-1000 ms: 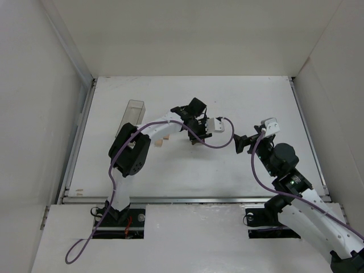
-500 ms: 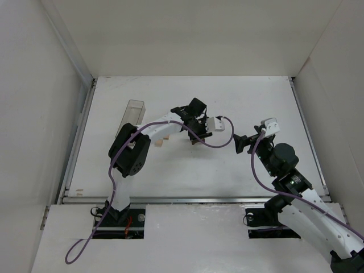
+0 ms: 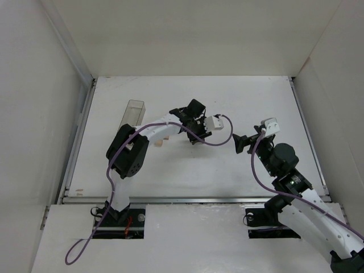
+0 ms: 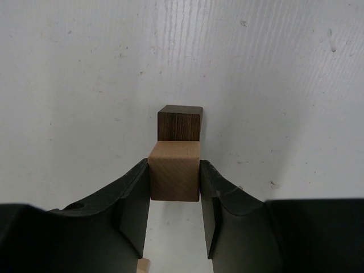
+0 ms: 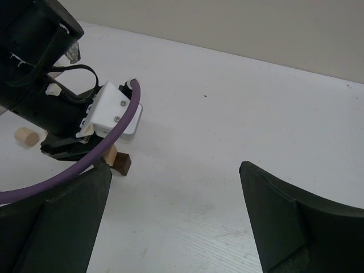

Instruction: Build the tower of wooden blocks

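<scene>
- Held a pale wooden cube (image 4: 174,179) clamped in the left claw (image 4: 174,187), just beside the dark brown block (image 4: 180,123) on the worktop (image 4: 284,85).
- Shifted that claw only slightly over the last second: likely fine alignment before release.
- Kept the right claw (image 5: 175,170) spread apart, well away.

1. I'm seeing a clear plastic box (image 3: 135,111) sitting on the left part of the white table (image 3: 256,94), well apart from the right side.
2. I'm seeing plain white walls (image 3: 193,40) closing in the table at the left, far and right sides.
3. I'm watching a metal rail (image 3: 187,199) running along the table's near edge.
</scene>
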Robot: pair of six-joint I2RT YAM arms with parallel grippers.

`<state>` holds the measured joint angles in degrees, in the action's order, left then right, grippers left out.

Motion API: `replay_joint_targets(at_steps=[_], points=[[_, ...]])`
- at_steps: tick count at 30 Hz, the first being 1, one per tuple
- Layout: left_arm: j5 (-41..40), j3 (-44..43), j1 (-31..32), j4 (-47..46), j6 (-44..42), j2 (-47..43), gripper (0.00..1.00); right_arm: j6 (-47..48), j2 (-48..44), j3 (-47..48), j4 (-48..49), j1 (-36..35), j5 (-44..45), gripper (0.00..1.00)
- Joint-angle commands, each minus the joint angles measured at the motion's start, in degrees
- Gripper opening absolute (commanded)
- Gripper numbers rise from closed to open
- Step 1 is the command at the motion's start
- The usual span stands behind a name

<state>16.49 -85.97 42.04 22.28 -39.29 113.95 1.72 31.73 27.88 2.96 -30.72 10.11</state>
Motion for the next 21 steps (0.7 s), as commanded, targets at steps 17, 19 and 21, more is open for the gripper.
replay_joint_targets(at_steps=[17, 19, 21], points=[[-2.7, 1.5, 0.4, -2.6, 1.2, -3.5, 0.00, 0.3, -1.2, -0.1, 1.9, 0.1, -0.1, 1.00], [-2.7, 1.0, 0.4, -2.6, 1.2, -3.5, 0.00, 0.3, -1.2, -0.1, 1.9, 0.1, -0.1, 1.00], [-2.7, 1.0, 0.4, -2.6, 1.2, -3.5, 0.00, 0.3, -1.2, -0.1, 1.9, 0.1, -0.1, 1.00]])
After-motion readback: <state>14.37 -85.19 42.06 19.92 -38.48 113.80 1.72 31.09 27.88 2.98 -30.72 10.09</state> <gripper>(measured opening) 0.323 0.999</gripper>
